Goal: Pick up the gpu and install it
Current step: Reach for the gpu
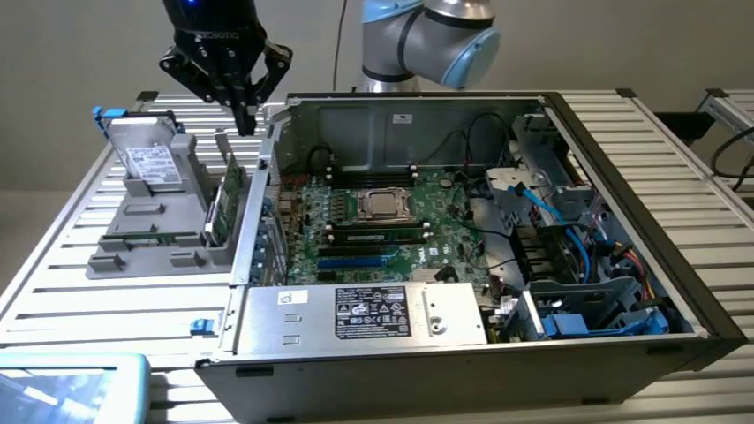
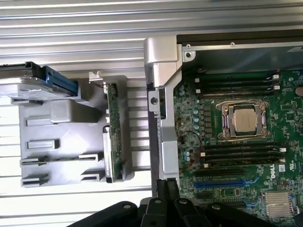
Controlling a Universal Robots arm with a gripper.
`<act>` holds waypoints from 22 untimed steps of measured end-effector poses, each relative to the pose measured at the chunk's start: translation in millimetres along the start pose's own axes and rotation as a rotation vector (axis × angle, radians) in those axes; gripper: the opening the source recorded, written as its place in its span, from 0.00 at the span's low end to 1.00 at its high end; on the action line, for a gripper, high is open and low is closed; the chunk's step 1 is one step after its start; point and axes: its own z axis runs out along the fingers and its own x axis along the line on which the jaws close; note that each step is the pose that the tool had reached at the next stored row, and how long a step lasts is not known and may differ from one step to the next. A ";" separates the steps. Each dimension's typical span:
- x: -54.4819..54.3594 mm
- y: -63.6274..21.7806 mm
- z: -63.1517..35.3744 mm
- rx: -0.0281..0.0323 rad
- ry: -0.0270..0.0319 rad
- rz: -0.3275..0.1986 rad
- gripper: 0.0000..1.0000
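Green is shown by the gpu (image 1: pixel 228 194) in the grey holder (image 1: pixel 141 234); a white-labelled silver hard drive (image 1: pixel 151 163) is held there; beside the holder, the motherboard (image 1: pixel 304 221) is green.

Noted the gripper (image 1: pixel 246 124), fingers pinched together, pointing down near the far end of the gpu (image 1: pixel 232 190). Found that card upright on edge in a grey holder (image 1: pixel 141 234), between a hard drive (image 1: pixel 151 163) and the open computer case (image 1: pixel 637 177).
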 end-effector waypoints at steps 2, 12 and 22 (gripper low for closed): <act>8.6 -0.7 1.6 -0.0008 -0.0004 0.000 0.12; 54.2 -4.0 18.1 -0.0019 -0.0004 0.000 0.12; 73.0 10.5 32.4 -0.0031 -0.0109 -0.008 0.12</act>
